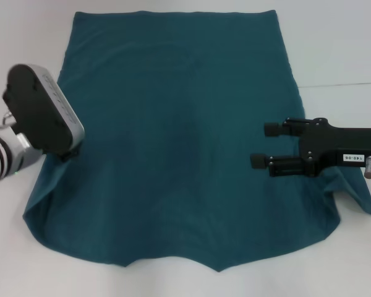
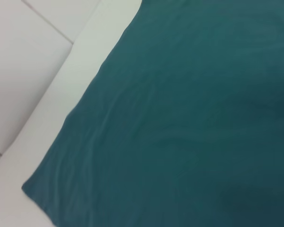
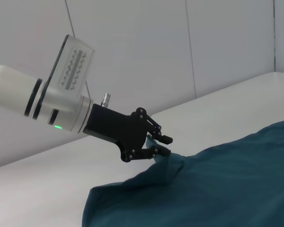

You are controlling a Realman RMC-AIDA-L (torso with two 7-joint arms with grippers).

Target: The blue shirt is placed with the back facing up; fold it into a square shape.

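The blue shirt [image 1: 173, 136] lies spread flat on the white table [image 1: 334, 43], its hem at the far side and its collar end toward me. My left gripper [image 1: 68, 154] is at the shirt's left edge, mostly hidden under its wrist housing. The right wrist view shows that left gripper [image 3: 162, 145] starting to open on the shirt's [image 3: 217, 189] edge, which is raised slightly off the table. My right gripper [image 1: 264, 145] hovers over the shirt's right side, pointing left, open and holding nothing. Only shirt fabric [image 2: 189, 123], table and wall panels show in the left wrist view.
A seam line [image 1: 340, 85] crosses the white table at the right. The table's side edge [image 2: 52, 94] runs close beside the shirt's left border, with a pale panelled wall [image 2: 23, 66] beyond it. A plain wall [image 3: 180, 47] stands behind the table.
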